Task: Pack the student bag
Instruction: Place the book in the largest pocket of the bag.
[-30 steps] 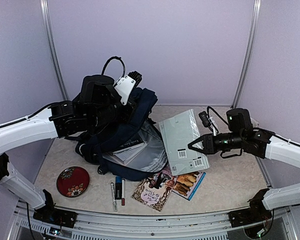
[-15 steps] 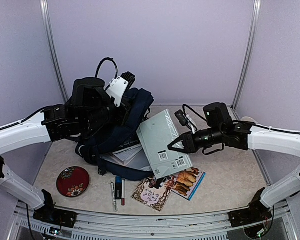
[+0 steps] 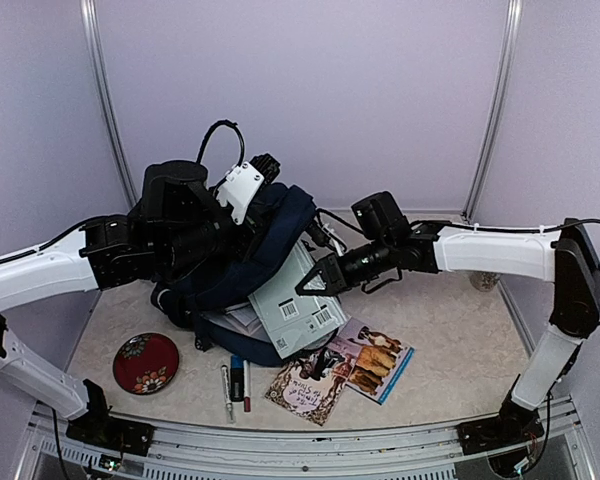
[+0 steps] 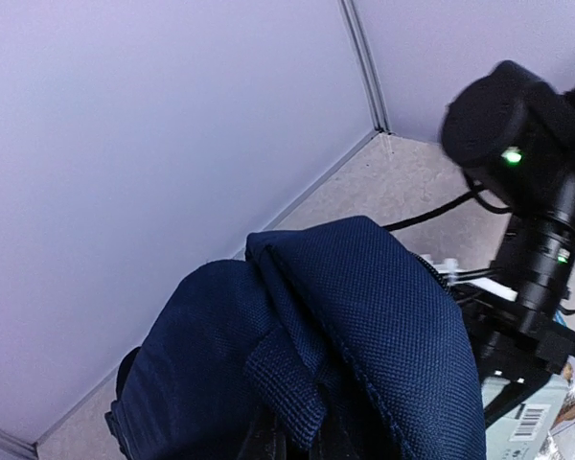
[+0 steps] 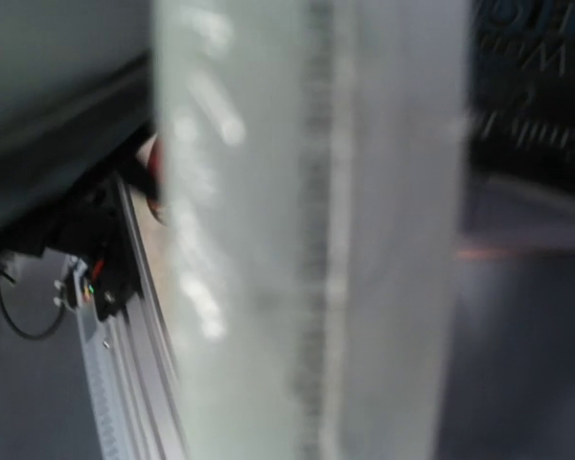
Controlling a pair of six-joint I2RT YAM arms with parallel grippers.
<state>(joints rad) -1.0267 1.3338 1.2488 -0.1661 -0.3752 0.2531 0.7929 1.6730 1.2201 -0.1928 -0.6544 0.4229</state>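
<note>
student bag [image 3: 255, 250]: navy fabric, slumped at left-centre of the surface [image 3: 460, 340], top pulled up, mouth facing right and toward the near edge
bag in left wrist view: navy weave fills the lower frame, folded seam bunched at the bottom edge
left gripper [image 4: 295, 443]: only dark bits of it show at the bottom of its wrist view; plainly visible over the bag from the top
left jaws: closed, pinching a fold of the bag's upper fabric and holding it off the surface
right gripper [image 3: 306, 286]: arm stretched leftward across the middle, tip at the bag mouth
right jaws: clamped on the right edge of the pale book [image 3: 292, 308]
pale book: flat, grey-green, barcode stickers on its near corner, tilted, far end under the raised bag fabric, near end outside
right wrist view: blurred, a pale band down the centre; detail cannot be told
white papers [image 3: 238, 318]: inside the bag mouth, just left of the pale book
red plate [image 3: 145, 362]: patterned, on the surface near-left of the bag, apart from it
markers [image 3: 235, 381]: lying side by side near the front edge, just below the bag
illustrated books [image 3: 342, 372]: two, overlapping, flat on the surface near the pale book's lower corner
</note>
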